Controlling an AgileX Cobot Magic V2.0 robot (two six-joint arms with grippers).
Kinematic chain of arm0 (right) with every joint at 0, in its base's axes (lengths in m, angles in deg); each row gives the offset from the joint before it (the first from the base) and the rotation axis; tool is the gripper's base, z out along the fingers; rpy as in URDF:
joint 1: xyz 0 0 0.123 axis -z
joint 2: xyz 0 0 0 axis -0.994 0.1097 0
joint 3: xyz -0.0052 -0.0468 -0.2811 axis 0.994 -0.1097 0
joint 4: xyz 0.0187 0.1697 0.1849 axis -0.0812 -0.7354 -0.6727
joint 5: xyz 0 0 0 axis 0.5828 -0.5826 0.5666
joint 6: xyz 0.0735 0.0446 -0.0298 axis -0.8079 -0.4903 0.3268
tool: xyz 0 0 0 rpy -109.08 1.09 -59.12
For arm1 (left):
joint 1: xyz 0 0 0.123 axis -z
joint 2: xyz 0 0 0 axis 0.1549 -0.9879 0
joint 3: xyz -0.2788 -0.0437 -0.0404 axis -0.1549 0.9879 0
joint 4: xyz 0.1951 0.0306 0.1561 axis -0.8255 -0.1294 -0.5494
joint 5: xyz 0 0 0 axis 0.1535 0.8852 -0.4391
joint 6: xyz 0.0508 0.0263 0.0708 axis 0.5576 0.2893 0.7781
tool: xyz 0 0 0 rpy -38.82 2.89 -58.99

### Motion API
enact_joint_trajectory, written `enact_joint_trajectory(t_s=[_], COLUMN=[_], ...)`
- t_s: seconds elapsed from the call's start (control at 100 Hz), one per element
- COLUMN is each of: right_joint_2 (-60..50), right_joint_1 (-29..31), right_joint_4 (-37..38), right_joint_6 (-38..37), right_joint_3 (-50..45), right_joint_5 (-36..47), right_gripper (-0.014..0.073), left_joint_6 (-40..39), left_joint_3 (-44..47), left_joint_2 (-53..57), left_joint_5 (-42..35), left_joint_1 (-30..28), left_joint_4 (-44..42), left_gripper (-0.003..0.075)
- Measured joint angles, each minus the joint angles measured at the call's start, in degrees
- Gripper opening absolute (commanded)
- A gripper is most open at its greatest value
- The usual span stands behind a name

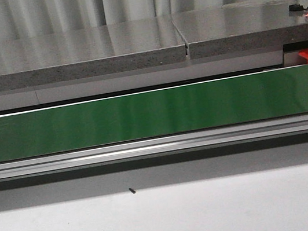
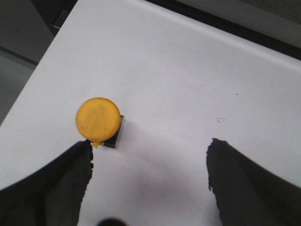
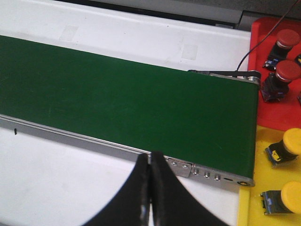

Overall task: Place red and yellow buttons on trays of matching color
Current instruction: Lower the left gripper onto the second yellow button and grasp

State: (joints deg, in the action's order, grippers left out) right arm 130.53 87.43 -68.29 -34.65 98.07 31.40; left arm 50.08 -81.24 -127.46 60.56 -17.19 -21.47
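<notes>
from the front, only the green conveyor belt [image 1: 153,112] and the white table [image 1: 170,218] showed; no arm, no button there.

at the left wrist, the left gripper [image 2: 148,162] stood with its fingers wide apart and nothing between them. the yellow button [image 2: 98,118] sat upright on the table just beside one fingertip [image 2: 80,160], off-centre from the gap, so this arm looked the nearer.

at the right wrist, the right gripper [image 3: 150,188] was pressed together, empty, over the belt's edge, with the red tray [image 3: 277,61] and yellow tray [image 3: 273,179] beyond the belt's end, already holding buttons.
</notes>
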Motion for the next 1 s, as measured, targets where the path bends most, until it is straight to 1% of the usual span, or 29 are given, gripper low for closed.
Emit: enact_joint_trajectory(t_s=[0.22, 0.65, 1.0], right_joint_2=[0.0, 0.0, 0.0], right_joint_1=[0.0, 0.0, 0.0], right_joint_4=[0.0, 0.0, 0.0], right_joint_6=[0.0, 0.0, 0.0], right_joint_3=[0.0, 0.0, 0.0], right_joint_5=[0.0, 0.0, 0.0], right_gripper=[-0.0069, -0.0069, -0.0069], left_joint_6=[-2.5, -3.8, -4.4], left_joint_3=[-3.4, -10.2, -12.7], left_joint_2=[-1.8, -9.1, -13.5], left_joint_5=[0.0, 0.0, 0.2], left_joint_1=[-0.1, -0.4, -1.6], left_joint_4=[-5.2, -7.2, -8.6], left_gripper=[0.0503, 0.0503, 0.0503])
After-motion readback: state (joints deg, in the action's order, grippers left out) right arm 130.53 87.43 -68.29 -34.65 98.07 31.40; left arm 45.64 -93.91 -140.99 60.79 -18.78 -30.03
